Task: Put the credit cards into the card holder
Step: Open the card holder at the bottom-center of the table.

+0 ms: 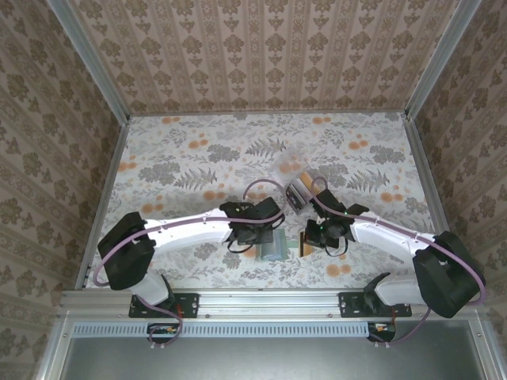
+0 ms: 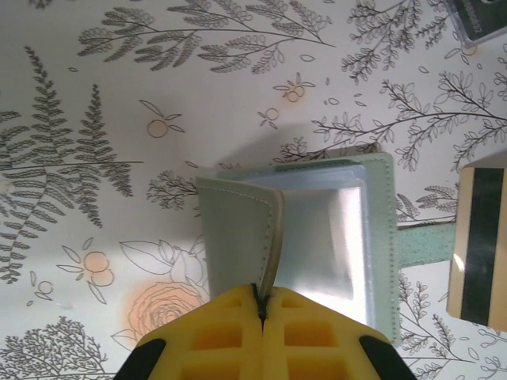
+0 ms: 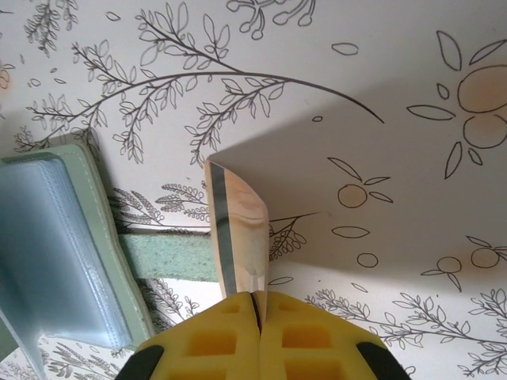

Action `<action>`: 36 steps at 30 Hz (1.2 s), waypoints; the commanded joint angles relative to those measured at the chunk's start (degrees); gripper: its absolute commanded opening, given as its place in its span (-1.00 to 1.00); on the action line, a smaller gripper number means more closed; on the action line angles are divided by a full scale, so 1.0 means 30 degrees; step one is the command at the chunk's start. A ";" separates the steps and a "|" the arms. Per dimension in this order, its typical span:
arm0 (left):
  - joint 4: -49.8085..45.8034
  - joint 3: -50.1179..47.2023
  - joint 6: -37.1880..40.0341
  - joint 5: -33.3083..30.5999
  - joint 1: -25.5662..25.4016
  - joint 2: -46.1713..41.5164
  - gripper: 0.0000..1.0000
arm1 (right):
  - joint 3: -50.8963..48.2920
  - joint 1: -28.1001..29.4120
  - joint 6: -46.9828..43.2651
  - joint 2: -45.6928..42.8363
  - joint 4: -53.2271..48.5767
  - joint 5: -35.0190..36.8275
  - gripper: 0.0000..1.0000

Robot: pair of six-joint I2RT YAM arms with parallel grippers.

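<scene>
- Left gripper (image 2: 261, 310) is clamped on the lifted cover flap (image 2: 238, 229) of the card holder (image 2: 384, 237), holding it partly open over the flowered table (image 2: 119, 119).
- Right gripper (image 3: 255, 307) is pinched on one tan card (image 3: 238, 229) with a dark stripe. The card stands on edge just beside the card holder, over its snap tab (image 3: 166, 257).
- Progress, as I judge it: the opening step is still under way and one card is picked up but not yet inserted. The clear pocket (image 2: 333, 229) under the flap looks bare, with no card showing in the part I can see.
- Left to do: bring the tan card in from the tab side and slide it into a slot.
- A clear plastic box (image 1: 299, 192) lies beyond the card holder, near it. Whether more cards wait there is too small to tell.
- Pose: in the top view both arms reach inward and low. The left gripper is on the card holder's left side and the right gripper close on its right.
</scene>
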 commanded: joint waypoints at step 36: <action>0.8296 -0.7584 0.1178 0.2563 0.2794 -0.4301 -1.00 | 0.2813 0.1590 -0.0905 0.1504 0.0929 -0.1364 -1.00</action>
